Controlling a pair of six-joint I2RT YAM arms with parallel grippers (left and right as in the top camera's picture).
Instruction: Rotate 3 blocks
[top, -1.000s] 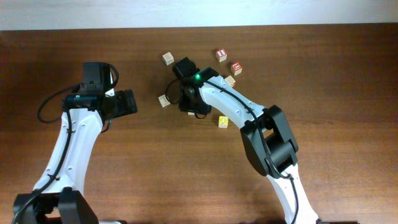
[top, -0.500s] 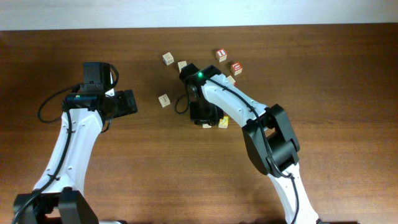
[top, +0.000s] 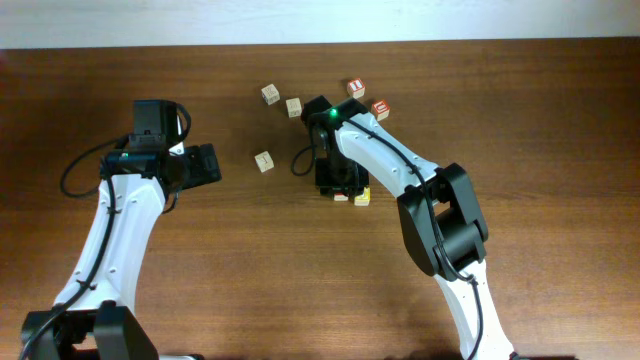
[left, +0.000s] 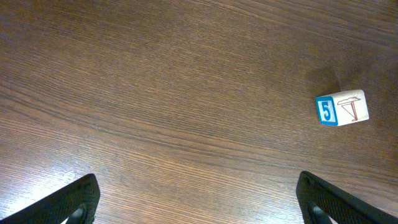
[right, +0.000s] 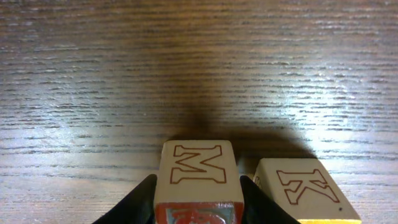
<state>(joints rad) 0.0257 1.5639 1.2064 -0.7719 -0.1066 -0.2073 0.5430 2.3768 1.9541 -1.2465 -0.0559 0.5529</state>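
Note:
In the right wrist view my right gripper (right: 198, 202) is shut on a pale wooden block (right: 197, 165) that shows a letter M, with a red-framed face toward the camera. Close on its right stands the yellow-faced block (right: 306, 186), marked K, with a narrow gap between them. From overhead, the right gripper (top: 336, 184) covers most of the held block (top: 341, 197), which sits beside the yellow block (top: 361, 199). A red-faced block (top: 379, 108) lies farther back. My left gripper (left: 199, 202) is open above bare wood.
A red-faced cube (top: 356, 88) and two pale cubes (top: 270, 94) (top: 293, 106) sit at the back. Another pale cube (top: 264, 161), showing a blue 5 in the left wrist view (left: 341, 107), lies between the arms. The left arm (top: 160, 160) hangs at the left.
My right gripper has moved right and toward the front, bringing the M block up beside the yellow block. A pale cube at the back came into view. The left arm has not moved.

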